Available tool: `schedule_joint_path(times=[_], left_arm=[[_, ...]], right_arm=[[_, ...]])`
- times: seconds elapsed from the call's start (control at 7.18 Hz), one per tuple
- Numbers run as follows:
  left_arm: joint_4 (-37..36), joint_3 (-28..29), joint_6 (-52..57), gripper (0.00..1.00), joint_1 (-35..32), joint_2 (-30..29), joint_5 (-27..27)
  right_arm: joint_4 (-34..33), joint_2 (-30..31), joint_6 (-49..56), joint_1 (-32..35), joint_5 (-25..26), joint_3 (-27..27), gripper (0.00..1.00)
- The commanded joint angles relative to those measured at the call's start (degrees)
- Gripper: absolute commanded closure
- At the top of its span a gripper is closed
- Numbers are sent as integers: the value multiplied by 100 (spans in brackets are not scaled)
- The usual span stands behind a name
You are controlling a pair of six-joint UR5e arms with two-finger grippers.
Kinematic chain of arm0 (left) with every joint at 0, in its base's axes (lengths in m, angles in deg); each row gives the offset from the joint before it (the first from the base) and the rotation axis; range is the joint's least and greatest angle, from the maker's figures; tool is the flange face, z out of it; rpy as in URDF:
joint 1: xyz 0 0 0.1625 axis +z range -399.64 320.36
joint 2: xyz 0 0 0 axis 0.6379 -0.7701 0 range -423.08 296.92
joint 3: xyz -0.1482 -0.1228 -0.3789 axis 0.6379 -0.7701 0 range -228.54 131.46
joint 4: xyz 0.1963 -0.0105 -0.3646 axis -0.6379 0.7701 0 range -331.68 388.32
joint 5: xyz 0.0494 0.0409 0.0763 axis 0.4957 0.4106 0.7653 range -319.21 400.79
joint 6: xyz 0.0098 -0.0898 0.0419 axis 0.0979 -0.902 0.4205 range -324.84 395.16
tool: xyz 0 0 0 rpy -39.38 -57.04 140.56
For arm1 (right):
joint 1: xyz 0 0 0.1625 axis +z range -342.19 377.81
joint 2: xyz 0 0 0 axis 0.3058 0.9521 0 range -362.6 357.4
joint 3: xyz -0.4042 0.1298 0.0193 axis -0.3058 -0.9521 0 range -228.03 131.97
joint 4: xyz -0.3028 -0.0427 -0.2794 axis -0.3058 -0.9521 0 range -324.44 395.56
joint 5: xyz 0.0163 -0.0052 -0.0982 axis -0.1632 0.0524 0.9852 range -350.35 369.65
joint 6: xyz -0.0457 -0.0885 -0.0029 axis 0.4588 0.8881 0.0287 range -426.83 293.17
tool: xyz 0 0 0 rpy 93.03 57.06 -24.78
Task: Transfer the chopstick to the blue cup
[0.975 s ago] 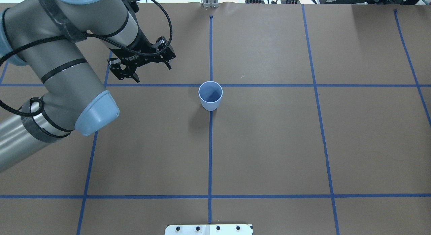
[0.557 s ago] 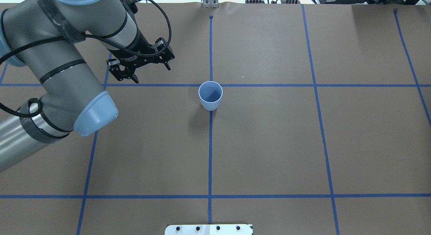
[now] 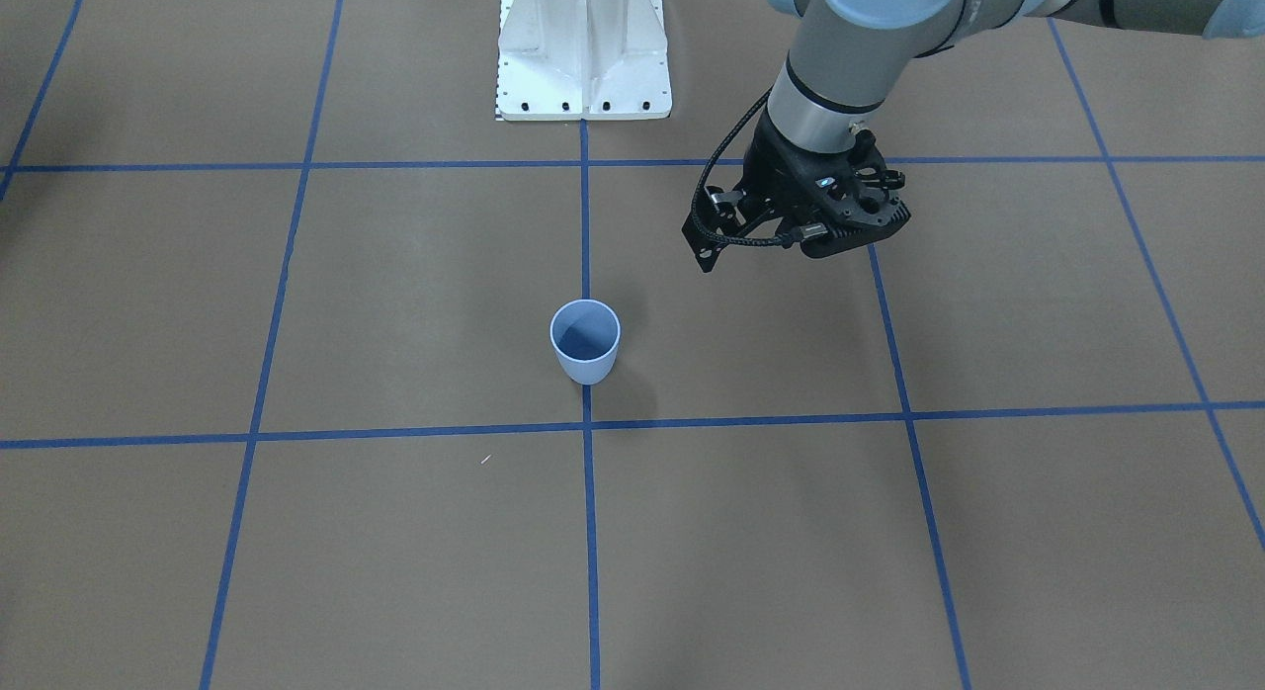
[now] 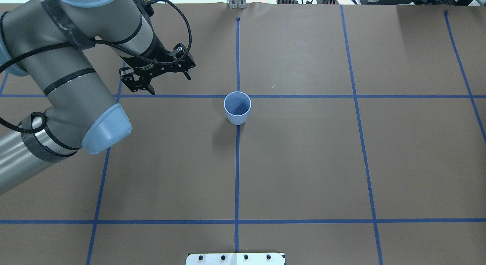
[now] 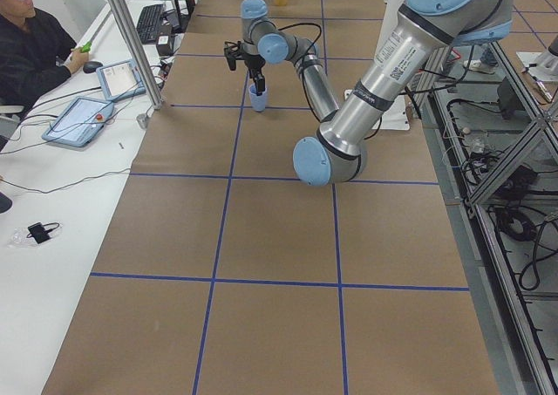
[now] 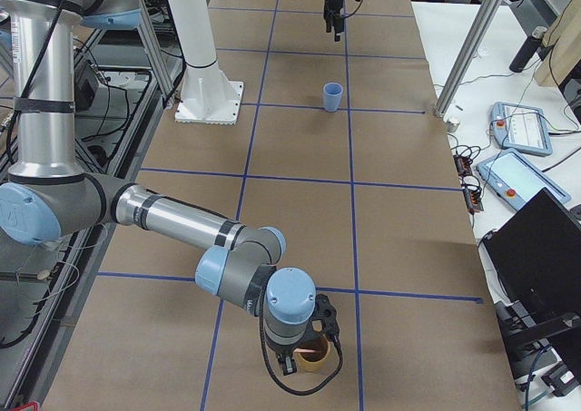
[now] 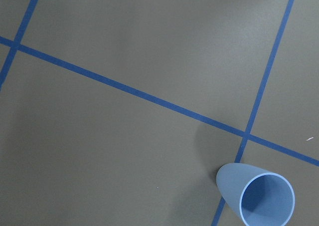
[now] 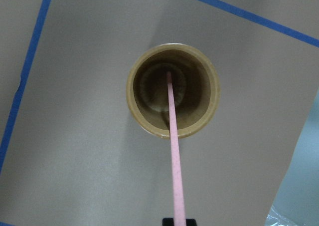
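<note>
1. Two arms share your desk (image 4: 303, 162), a brown-papered top ruled with blue tape lines (image 4: 303, 96).
2. Your blue cup (image 4: 237, 107) stands upright at the middle of the desk. It sits just on the robot's side of a tape crossing, with its darker inside showing.
3. Your left hand (image 4: 169, 85) hovers above the paper on the robot's left of the blue cup, near it but clearly apart. It is released, with its two black fingers (image 4: 144, 86) spread wide.
4. From the left wrist view you look straight down on tape and paper, and the blue cup (image 7: 256, 196) sits in the lower right corner.
5. Your right hand (image 8: 178, 221) is well apart from the blue cup, at the end of the desk on the robot's right. It is poised over a brown cup (image 8: 130, 94).
6. Your chopstick (image 8: 174, 151) is at the brown cup, not at the blue one. Its lower tip hangs inside that cup, and the pink shaft rises past the rim toward the wrist camera.
7. The right hand is clenched on the chopstick. Its dark fingertips meet around the upper shaft at the bottom edge of the right wrist view.
8. From the camera at the desk's right end, the right hand (image 6: 304, 346) hangs directly above the brown cup (image 6: 313, 364), and the blue cup (image 6: 333, 96) stands far up the desk.
9. The white robot base (image 3: 583, 57) stands on the robot's side of the desk, in line with the blue cup.
10. A person (image 5: 35, 51) sits at a side table beyond the desk.
</note>
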State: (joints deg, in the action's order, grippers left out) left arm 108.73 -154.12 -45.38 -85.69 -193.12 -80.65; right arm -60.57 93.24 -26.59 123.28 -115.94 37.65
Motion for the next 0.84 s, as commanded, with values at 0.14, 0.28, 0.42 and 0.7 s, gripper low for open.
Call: schedule_joint_path(times=[0.14,0.28,0.42,0.7], left_arm=[[1,-6,12,2,-9,14,-3],[1,-6,12,2,-9,57,-3],[1,-41,21,2,-9,66,-3],[18,-85,29,2,0,162,-3]], right_arm=[[-983,216,316,219,8,861,100],[-1117,181,370,350,26,1011,100],[-1145,172,388,482,35,1082,100],[-1485,154,528,728,78,1536,100]])
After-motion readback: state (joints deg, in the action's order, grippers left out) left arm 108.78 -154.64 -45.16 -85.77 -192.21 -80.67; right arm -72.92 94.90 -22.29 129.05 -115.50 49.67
